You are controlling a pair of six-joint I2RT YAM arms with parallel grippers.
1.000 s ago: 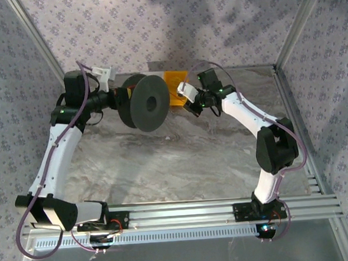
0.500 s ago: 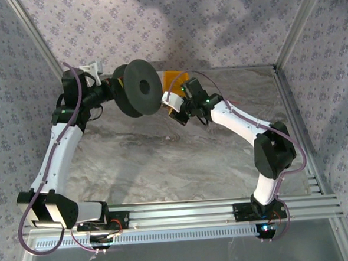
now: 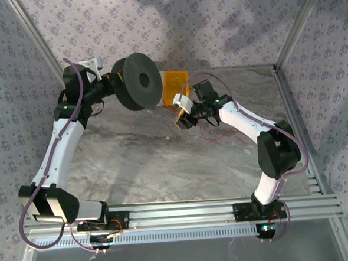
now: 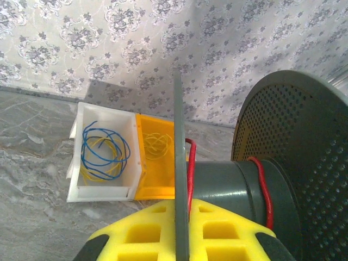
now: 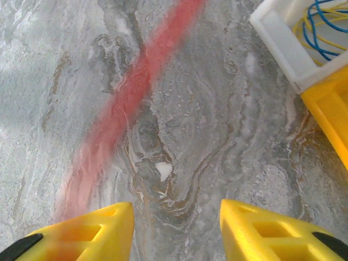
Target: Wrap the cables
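the red cable lies in two turns round the hub of the black spool, one tight against the thin left flange and one near the perforated right flange. in the right wrist view the red cable is a blurred streak crossing the upper left of the frame above the bench.

the left gripper is clamped on the spool's thin flange, a yellow pad on each side, and holds the spool off the bench at upper centre of the top view, close to the back wall. behind it a white bin with blue and yellow wire loops touches an orange bin at the wall's foot.

the right gripper has its jaws apart with nothing between them, low over bare bench just in front of the bins. loose red cable trails over the middle right of the bench; the lower bench is open marble.

the left arm climbs the left side and bends inward at its top. the right arm rises from lower right, folds near the right edge and reaches leftward to centre.
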